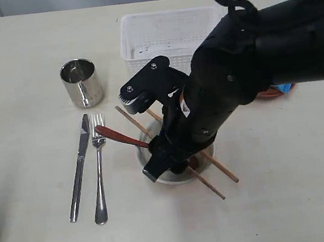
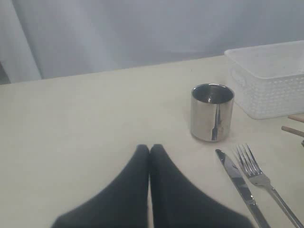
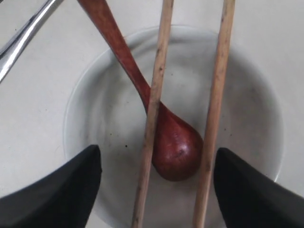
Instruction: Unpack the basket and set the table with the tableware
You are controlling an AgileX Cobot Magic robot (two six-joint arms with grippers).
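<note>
While right gripper (image 3: 157, 154) hangs over bowl (image 3: 102, 109): fingers spread wide, one on each side of the bowl's hollow, gripping nothing.
chopsticks (image 3: 155, 90): two wooden sticks side by side across the bowl's rim, between the two fingers, touching neither.
spoon (image 3: 178, 147): reddish-brown, head down in the bowl under one chopstick, handle out over the rim toward the fork (image 1: 99, 171).
bowl place: about mid-table (image 1: 17, 68), well in from every edge, mostly hidden under the right arm in the exterior view.
left gripper (image 2: 149, 148): pinched closed, tips touching, empty, over bare table with the cup (image 1: 81, 81) ahead of it.
cup: steel, upright, near the basket (image 1: 162, 34) but apart from it.
basket: white lattice, at the table's far edge.
knife (image 1: 80, 167) + fork: side by side, just beside the bowl, handles toward the near edge.
</note>
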